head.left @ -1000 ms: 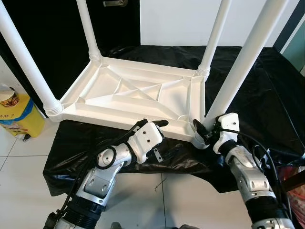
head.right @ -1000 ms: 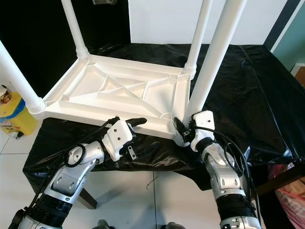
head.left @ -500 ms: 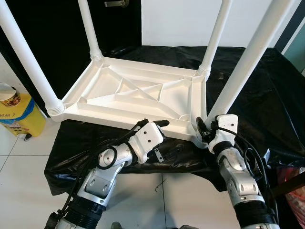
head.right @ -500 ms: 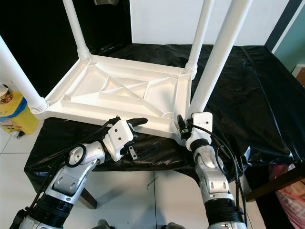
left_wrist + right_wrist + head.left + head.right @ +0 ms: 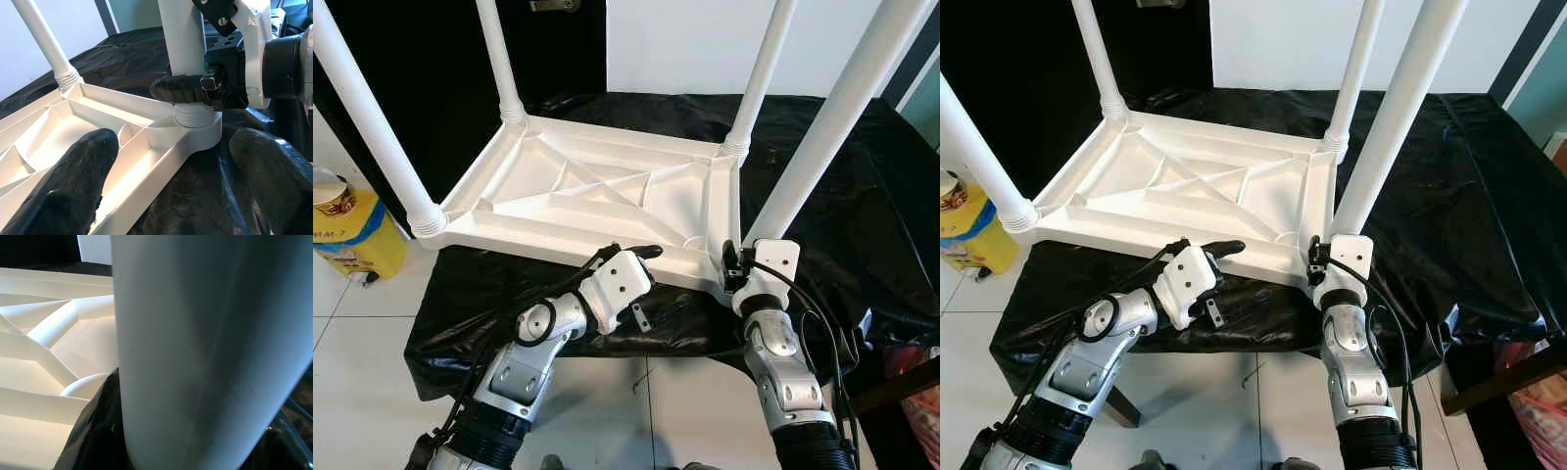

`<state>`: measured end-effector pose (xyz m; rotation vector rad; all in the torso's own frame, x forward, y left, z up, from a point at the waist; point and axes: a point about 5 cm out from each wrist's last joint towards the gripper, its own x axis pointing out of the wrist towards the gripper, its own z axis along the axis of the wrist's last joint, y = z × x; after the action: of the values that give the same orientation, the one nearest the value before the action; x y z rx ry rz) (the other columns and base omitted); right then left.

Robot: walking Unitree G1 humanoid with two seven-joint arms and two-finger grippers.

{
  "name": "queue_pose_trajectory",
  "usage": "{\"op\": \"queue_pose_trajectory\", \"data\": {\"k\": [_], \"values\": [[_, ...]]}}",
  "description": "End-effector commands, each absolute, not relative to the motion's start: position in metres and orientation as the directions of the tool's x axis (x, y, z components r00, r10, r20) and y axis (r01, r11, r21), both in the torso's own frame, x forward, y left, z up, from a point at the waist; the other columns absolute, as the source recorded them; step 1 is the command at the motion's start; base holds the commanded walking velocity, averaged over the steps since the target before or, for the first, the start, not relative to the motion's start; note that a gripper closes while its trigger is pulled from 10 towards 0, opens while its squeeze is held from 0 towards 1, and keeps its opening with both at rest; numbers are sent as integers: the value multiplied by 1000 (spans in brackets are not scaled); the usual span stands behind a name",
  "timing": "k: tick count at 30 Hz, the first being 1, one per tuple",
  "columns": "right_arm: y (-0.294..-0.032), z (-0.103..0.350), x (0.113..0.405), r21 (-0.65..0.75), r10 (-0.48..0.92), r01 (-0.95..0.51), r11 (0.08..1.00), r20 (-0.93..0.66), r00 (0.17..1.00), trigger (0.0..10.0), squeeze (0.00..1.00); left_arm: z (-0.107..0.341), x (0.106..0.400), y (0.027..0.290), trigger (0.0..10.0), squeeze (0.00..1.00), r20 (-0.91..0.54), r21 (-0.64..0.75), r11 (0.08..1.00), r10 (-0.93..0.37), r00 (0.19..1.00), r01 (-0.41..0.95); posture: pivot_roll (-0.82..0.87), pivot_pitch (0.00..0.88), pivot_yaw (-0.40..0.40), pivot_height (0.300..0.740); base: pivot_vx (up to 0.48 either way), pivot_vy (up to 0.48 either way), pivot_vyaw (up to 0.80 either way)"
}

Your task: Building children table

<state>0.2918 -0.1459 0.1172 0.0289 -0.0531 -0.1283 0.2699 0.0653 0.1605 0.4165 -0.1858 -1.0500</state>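
Observation:
A white plastic children's table (image 5: 587,196) lies upside down on a black-covered surface, all its legs pointing up. My right gripper (image 5: 736,264) is shut on the near right leg (image 5: 822,137) just above its threaded base; the right wrist view has that leg (image 5: 195,342) close up with a black finger (image 5: 93,431) against it. My left gripper (image 5: 651,284) is open and straddles the table's near rim, one finger (image 5: 641,252) on top. From the left wrist view, the fingers (image 5: 63,191) stand wide apart before the corner socket (image 5: 195,122).
The black sheet (image 5: 862,196) drapes over the support's front edge. A yellow tub (image 5: 347,230) stands on the white tiled floor at the left. A pink bag (image 5: 925,392) sits at the lower right. A dark wall lies behind.
My right forearm has swung left to stand almost straight below its gripper, which has turned around the leg's base. The left arm has stayed put.

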Motion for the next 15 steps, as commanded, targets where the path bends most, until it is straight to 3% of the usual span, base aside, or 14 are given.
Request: {"op": "queue_pose_trajectory", "data": {"k": [1, 8, 9, 10, 15], "values": [[-152, 97, 285, -4, -161, 161, 987, -44, 986, 10000, 0, 160, 272, 63, 10000, 0, -34, 428, 452, -857, 514, 783, -24, 28, -50, 740, 0, 0, 0], [-149, 100, 284, -5, -162, 162, 987, -34, 986, 10000, 0, 159, 271, 62, 10000, 0, -35, 426, 449, -860, 510, 786, -29, 29, -43, 740, 0, 0, 0], [-149, 102, 283, 0, -161, 161, 987, -19, 987, 10000, 322, 159, 271, 62, 10000, 0, -38, 428, 444, -861, 507, 787, -31, 29, -42, 740, 0, 0, 0], [-148, 105, 283, 10, -153, 153, 988, -2, 988, 10000, 1000, 159, 271, 62, 10000, 0, -42, 431, 441, -862, 505, 787, -32, 28, -41, 740, 0, 0, 0], [-148, 113, 280, 14, -88, 87, 996, 63, 994, 10000, 1000, 158, 272, 61, 10000, 0, -45, 436, 435, -864, 502, 788, -35, 30, -37, 740, 0, 0, 0]]}}
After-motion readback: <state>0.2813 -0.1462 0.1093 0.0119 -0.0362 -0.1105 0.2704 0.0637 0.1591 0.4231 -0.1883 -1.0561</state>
